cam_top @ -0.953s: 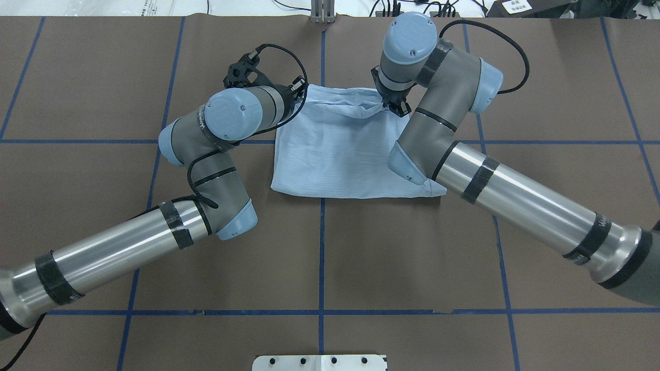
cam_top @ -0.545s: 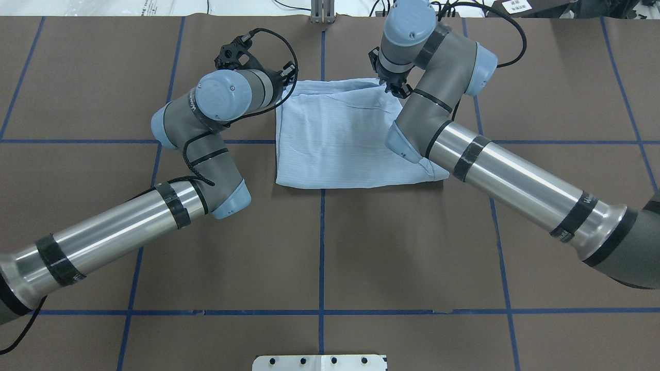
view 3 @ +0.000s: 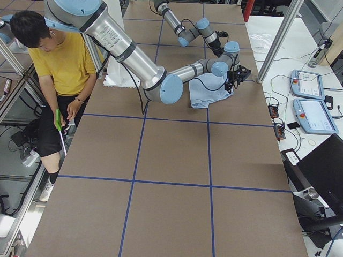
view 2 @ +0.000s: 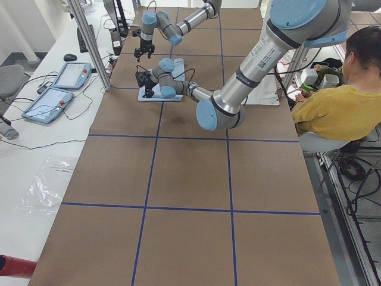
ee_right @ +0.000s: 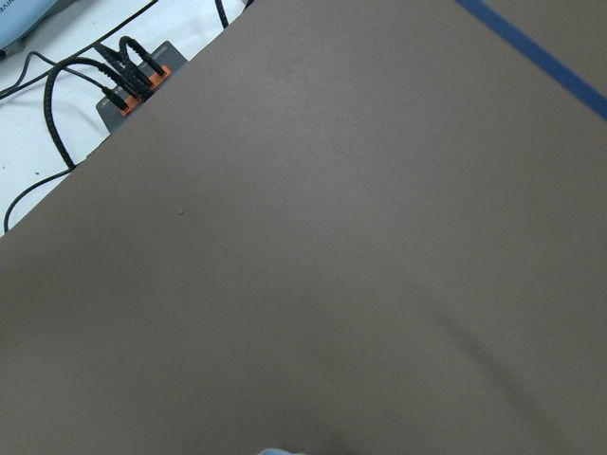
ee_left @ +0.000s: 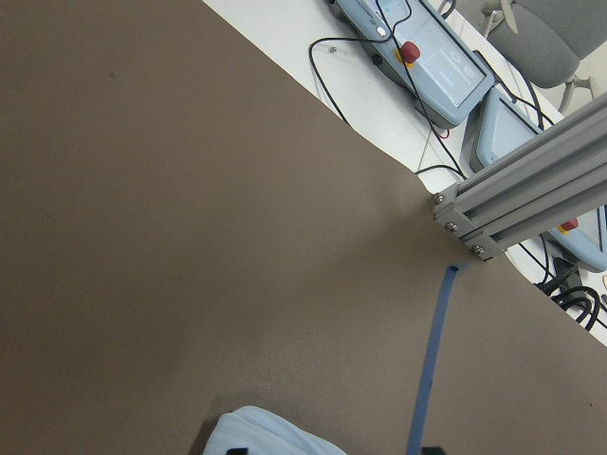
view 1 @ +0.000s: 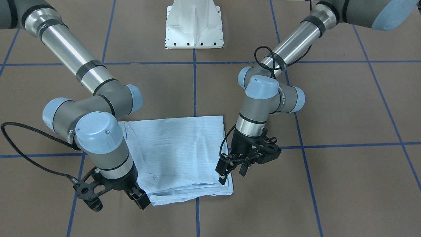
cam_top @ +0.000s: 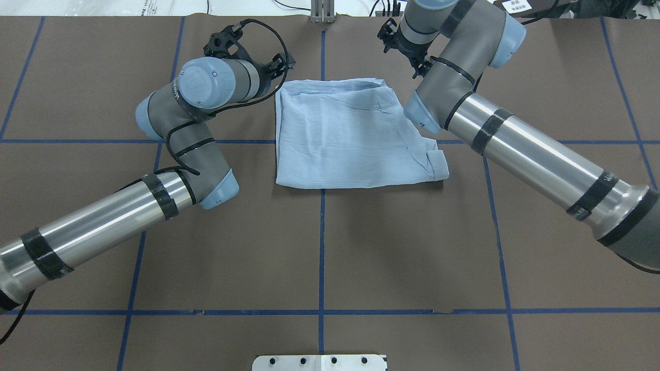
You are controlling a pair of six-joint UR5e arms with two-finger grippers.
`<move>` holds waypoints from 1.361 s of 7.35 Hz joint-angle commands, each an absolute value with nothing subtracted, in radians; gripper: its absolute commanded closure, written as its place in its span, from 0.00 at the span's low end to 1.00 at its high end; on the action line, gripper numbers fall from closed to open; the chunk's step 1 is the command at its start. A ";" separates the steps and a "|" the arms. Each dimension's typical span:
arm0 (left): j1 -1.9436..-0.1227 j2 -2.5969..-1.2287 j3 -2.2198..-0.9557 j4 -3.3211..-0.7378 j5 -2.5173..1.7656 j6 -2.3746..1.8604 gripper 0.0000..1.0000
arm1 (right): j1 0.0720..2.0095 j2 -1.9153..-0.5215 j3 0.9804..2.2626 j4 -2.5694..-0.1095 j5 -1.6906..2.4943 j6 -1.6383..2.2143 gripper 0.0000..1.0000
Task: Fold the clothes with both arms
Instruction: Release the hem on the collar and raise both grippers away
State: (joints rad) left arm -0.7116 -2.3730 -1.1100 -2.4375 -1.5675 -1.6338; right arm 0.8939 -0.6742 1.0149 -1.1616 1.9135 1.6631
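Observation:
The light blue shirt (cam_top: 345,139) lies folded into a flat rectangle on the brown table, and neither gripper holds it. In the front-facing view my left gripper (view 1: 233,174) hangs open at the far-left corner of the shirt (view 1: 177,154), its fingers apart just above the cloth edge. From the left wrist view only a scrap of shirt (ee_left: 266,434) shows at the bottom. My right gripper (view 1: 139,198) stands open beside the shirt's far-right corner, clear of the cloth. Seen from overhead, the left gripper (cam_top: 281,64) and right gripper (cam_top: 418,67) flank the shirt's far edge.
The white pedestal base (view 1: 194,26) stands on the robot's side. An aluminium post (cam_top: 323,13) rises at the far table edge, with control pendants (ee_left: 427,57) and cables (ee_right: 123,85) beyond it. A seated person in yellow (view 3: 59,64) is beside the robot.
Both grippers carried the shirt's edge toward the far side, laid it flat and let go. The right gripper has drawn back beyond the corner; the left arm has shifted outward.

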 commanded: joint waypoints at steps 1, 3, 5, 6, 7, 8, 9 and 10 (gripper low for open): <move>-0.770 -2.210 -1.282 -2.425 -1.697 -1.368 0.00 | 0.964 -0.847 1.176 -1.176 2.026 1.477 0.00; -0.883 -2.040 -1.452 -2.407 -1.852 -1.216 0.00 | 1.067 -1.048 1.319 -1.180 2.075 1.174 0.00; -0.987 -1.880 -1.654 -2.239 -1.942 -0.908 0.00 | 1.196 -1.176 1.351 -1.181 2.190 0.917 0.00; -1.059 -1.803 -1.752 -2.144 -1.995 -0.753 0.00 | 1.244 -1.208 1.345 -1.207 2.222 0.761 0.00; -1.137 -1.714 -1.775 -2.131 -2.111 -0.598 0.00 | 1.281 -1.222 1.356 -1.260 2.227 0.659 0.00; -1.243 -1.671 -1.766 -2.109 -2.225 -0.419 0.00 | 1.307 -1.226 1.373 -1.317 2.246 0.628 0.00; -1.358 -1.611 -1.767 -2.105 -2.288 -0.317 0.00 | 1.315 -1.245 1.408 -1.336 2.276 0.574 0.00; -1.406 -1.608 -1.760 -2.099 -2.290 -0.266 0.00 | 1.295 -1.249 1.393 -1.344 2.270 0.539 0.00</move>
